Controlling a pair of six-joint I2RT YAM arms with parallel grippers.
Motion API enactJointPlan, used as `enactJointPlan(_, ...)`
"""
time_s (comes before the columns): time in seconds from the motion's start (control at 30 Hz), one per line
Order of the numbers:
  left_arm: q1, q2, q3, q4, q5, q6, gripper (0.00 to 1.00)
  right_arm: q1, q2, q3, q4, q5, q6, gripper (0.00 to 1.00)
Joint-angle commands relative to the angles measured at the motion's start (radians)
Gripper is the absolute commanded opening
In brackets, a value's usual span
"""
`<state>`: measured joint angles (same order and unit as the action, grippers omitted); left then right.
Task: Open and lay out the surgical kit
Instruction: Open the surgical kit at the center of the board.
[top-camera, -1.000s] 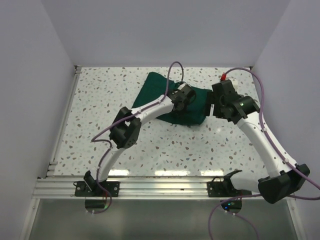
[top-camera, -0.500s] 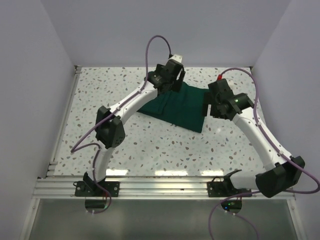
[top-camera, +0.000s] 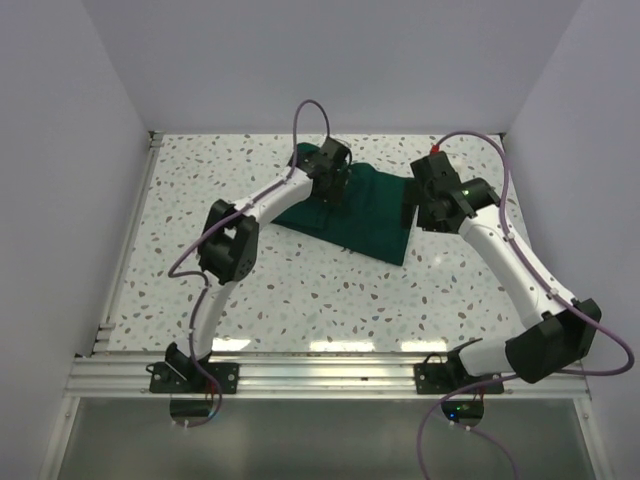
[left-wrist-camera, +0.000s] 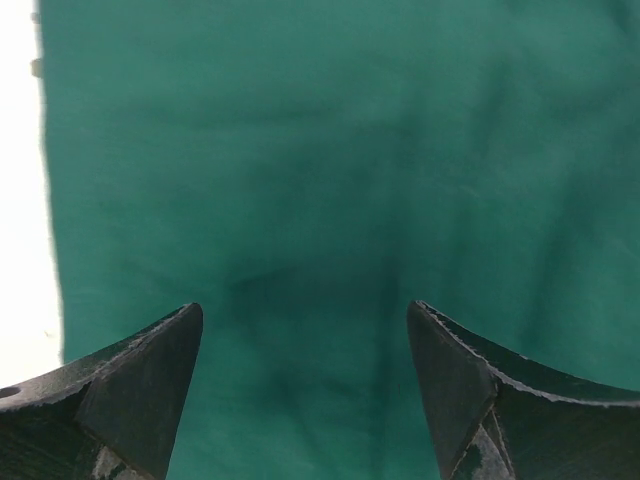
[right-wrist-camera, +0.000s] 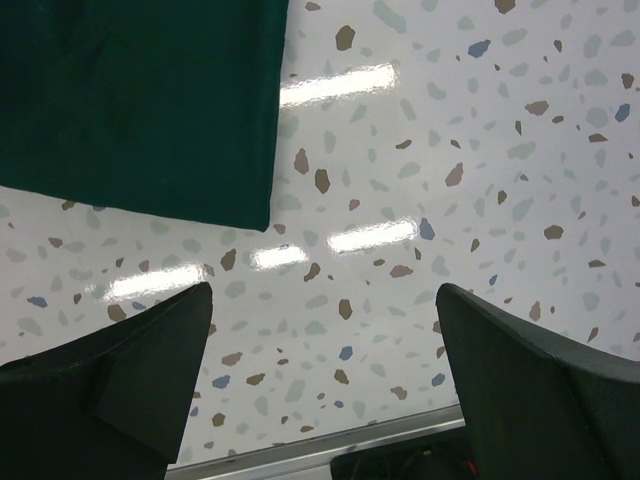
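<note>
The dark green cloth wrap (top-camera: 365, 215) lies as a folded flat bundle at the back middle of the speckled table. My left gripper (top-camera: 333, 190) hangs open just over its far left part; in the left wrist view the cloth (left-wrist-camera: 330, 160) fills the frame between the spread fingers, nothing held. My right gripper (top-camera: 418, 212) is open and empty at the bundle's right edge; its wrist view shows a corner of the cloth (right-wrist-camera: 140, 100) at upper left and bare table between the fingers. The steel tray, scissors, forceps and tweezers are hidden.
White walls close in the table at the back and both sides. A metal rail (top-camera: 330, 372) runs along the near edge by the arm bases. The speckled tabletop (top-camera: 330, 290) stretches in front of the bundle.
My left gripper swung from the bundle's middle to its far left corner, then dropped lower over the cloth. The loose flap now lies flat. My right gripper barely moved at the right edge.
</note>
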<state>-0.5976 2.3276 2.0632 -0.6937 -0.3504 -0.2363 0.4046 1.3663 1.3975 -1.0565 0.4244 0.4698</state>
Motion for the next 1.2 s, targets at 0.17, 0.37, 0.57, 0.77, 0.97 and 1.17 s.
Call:
enactJointPlan(0.17, -0.041, -0.042, -0.075, 0.071, 0.034, 0.065, 0.89, 0.000, 0.036, 0.028, 0.004, 0.002, 0.003, 0.99)
enactJointPlan(0.37, -0.044, 0.002, -0.088, 0.060, 0.004, 0.055, 0.88, 0.002, 0.040, 0.021, 0.012, 0.010, -0.003, 0.99)
enactJointPlan(0.57, -0.034, 0.024, -0.037, 0.039, -0.028, 0.045, 0.47, 0.000, 0.062, 0.035, 0.015, 0.017, -0.016, 0.99)
enactJointPlan(0.77, -0.002, -0.005, 0.000, 0.026, -0.078, 0.034, 0.00, 0.000, 0.083, 0.043, 0.029, 0.010, -0.022, 0.99)
enactJointPlan(0.97, 0.079, -0.131, 0.037, 0.048, -0.058, -0.023, 0.00, 0.000, 0.161, 0.089, 0.055, -0.045, -0.023, 0.99)
enactJointPlan(1.17, 0.277, -0.235, -0.006, 0.025, -0.050, -0.096, 0.00, 0.005, 0.252, 0.178, 0.055, -0.065, -0.046, 0.99)
